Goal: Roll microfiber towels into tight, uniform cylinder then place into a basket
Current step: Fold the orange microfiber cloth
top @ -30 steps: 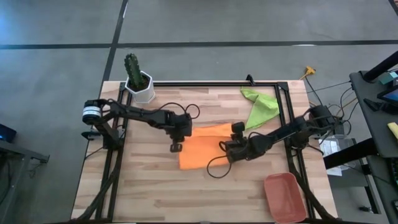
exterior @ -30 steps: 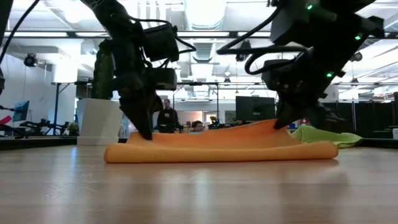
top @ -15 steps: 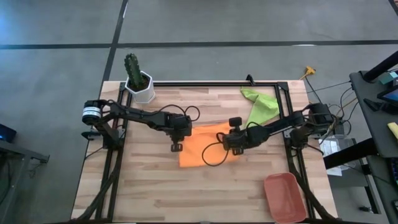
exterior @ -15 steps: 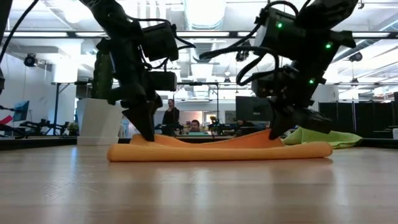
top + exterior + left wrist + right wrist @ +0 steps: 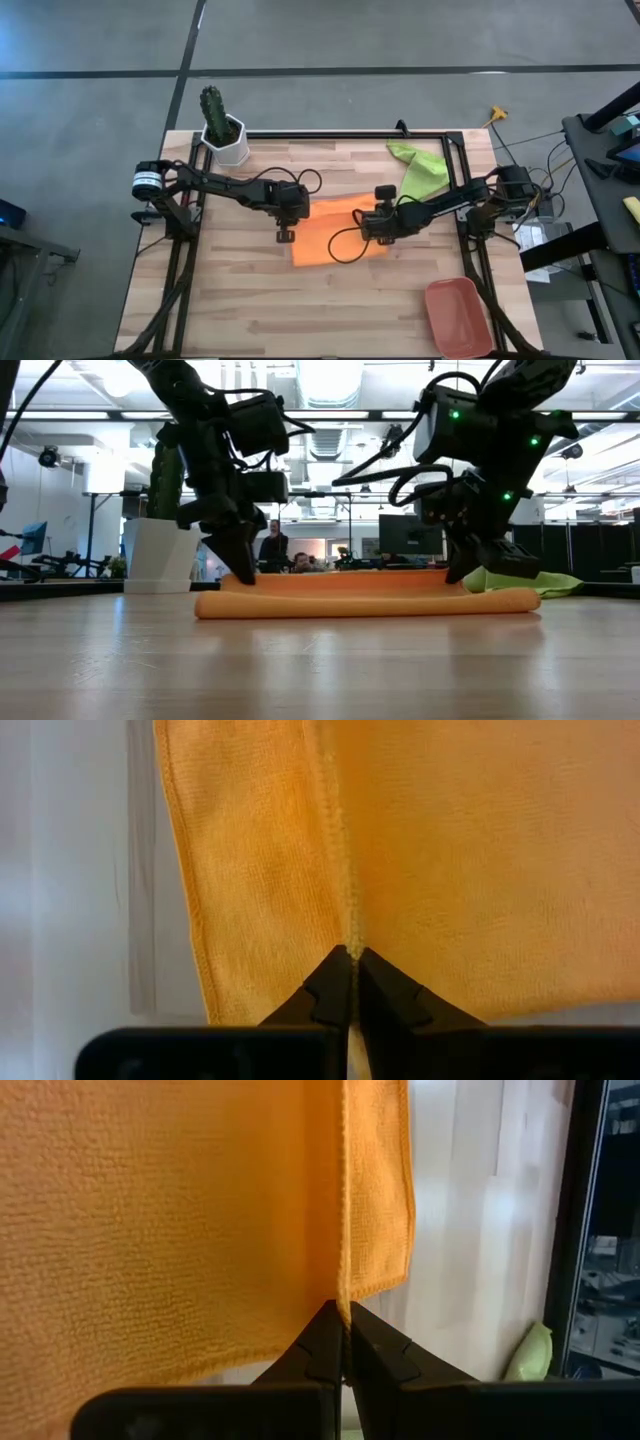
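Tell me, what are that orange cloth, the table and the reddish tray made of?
The orange towel looks like soft microfiber: fine nubbly pile, stitched hem, matte. The table appears to be pale wood planks, with visible joints and a slight sheen. The basket seems to be smooth moulded plastic, terracotta-coloured with rounded corners, though that is a guess from above.

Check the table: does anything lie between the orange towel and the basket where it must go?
Nothing visible does. Bare wood separates the orange towel from the basket at the table's near right corner; the green towel lies on the opposite side.
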